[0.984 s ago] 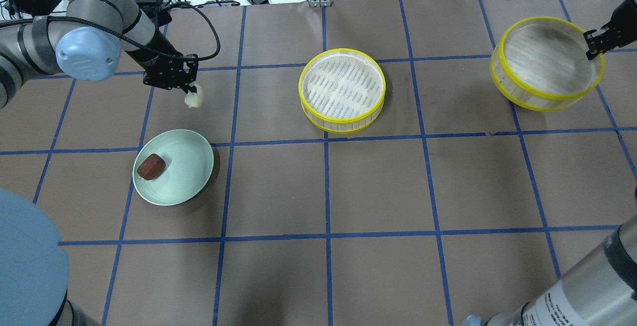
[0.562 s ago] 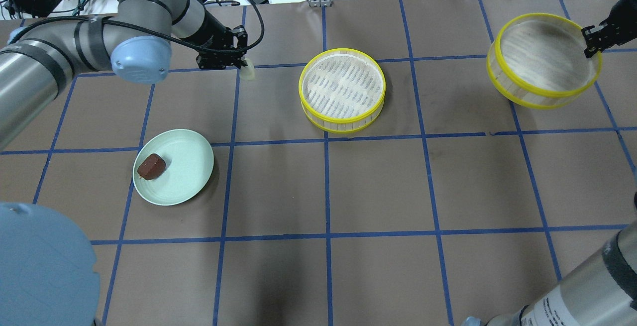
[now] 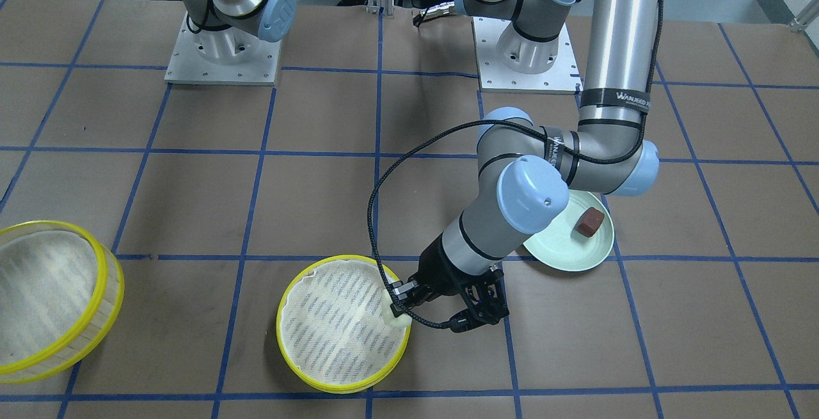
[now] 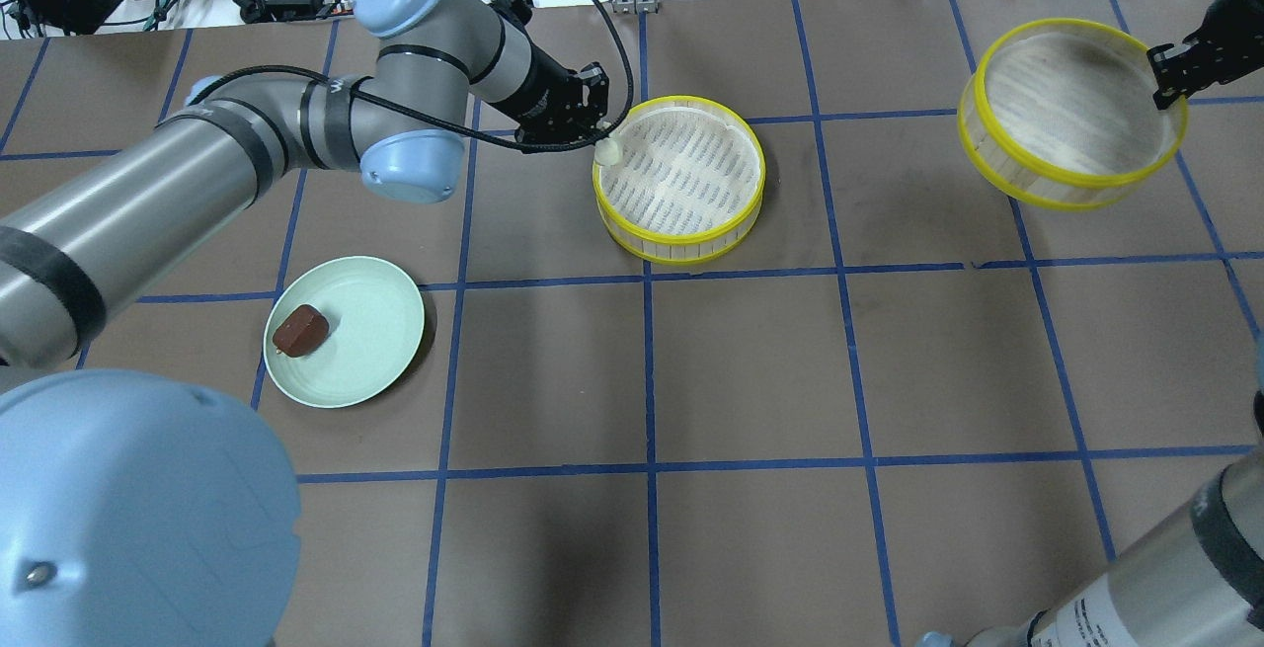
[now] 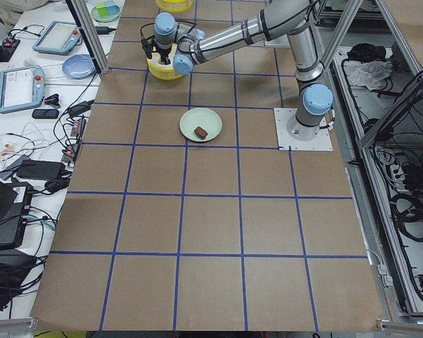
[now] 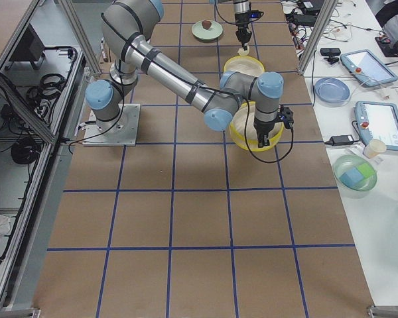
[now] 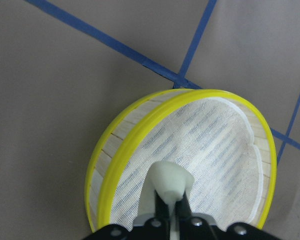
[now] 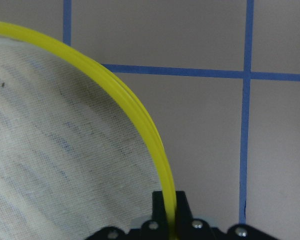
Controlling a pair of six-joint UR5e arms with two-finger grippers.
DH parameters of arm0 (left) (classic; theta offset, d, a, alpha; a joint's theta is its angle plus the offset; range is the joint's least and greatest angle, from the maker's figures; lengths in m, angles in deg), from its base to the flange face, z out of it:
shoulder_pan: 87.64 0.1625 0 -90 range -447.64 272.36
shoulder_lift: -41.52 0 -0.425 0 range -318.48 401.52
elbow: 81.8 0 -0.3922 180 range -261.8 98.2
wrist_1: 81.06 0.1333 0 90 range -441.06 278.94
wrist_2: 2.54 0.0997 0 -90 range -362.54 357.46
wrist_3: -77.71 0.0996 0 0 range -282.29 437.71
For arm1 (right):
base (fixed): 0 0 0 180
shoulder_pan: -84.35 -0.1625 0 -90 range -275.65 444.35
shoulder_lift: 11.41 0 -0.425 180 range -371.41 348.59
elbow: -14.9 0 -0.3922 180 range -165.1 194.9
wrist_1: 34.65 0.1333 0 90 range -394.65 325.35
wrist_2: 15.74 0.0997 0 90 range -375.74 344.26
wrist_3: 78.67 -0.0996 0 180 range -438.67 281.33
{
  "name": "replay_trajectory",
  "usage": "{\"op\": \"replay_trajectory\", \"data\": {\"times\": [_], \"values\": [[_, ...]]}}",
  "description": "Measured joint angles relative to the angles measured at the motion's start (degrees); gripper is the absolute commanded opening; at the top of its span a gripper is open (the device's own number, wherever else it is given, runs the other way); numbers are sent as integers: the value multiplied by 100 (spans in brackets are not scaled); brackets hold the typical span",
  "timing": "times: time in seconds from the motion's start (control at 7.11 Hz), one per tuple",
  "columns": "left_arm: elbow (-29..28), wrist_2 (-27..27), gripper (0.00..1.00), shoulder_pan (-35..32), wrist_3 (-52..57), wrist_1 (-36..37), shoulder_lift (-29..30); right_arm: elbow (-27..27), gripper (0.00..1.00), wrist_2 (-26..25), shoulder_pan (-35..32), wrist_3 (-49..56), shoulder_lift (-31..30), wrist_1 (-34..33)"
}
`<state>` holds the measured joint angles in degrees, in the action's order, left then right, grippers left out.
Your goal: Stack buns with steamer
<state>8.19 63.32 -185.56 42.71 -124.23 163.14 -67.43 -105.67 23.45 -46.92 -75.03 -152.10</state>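
Cream-white bun (image 7: 170,180) is pinched between the fingers of the left gripper (image 4: 600,141), just over the rim of the steamer tier (image 4: 681,246) below it. It is better to carry it ahead to the mesh centre (image 4: 679,168), lower it, then release. Right gripper (image 4: 1165,84) pinches the rim of the second tier (image 4: 1047,188).

We see bright, even light from above on the brown desk (image 4: 750,370); the central steamer tier (image 4: 679,180) casts only a thin, soft shadow at its foot. Nearer the camera than that tier, a faint broad shadow dims the desk. Both wrist views look slightly soft up close.
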Motion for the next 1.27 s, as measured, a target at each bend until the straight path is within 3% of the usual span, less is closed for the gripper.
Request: {"op": "replay_trajectory", "data": {"times": [0.14,0.28,0.42,1.27], "values": [[6,-9,62,-78,-43,55,118,-4,0,1,-5,-1,-5,2],[13,-15,86,-113,-72,68,179,-7,0,0,-14,-2,-7,1],[10,-12,99,-125,-83,71,196,-8,0,-8,-23,-26,-21,7],[-30,33,100,-88,62,27,11,-172,0,-241,-692,-1024,-479,274]]}}
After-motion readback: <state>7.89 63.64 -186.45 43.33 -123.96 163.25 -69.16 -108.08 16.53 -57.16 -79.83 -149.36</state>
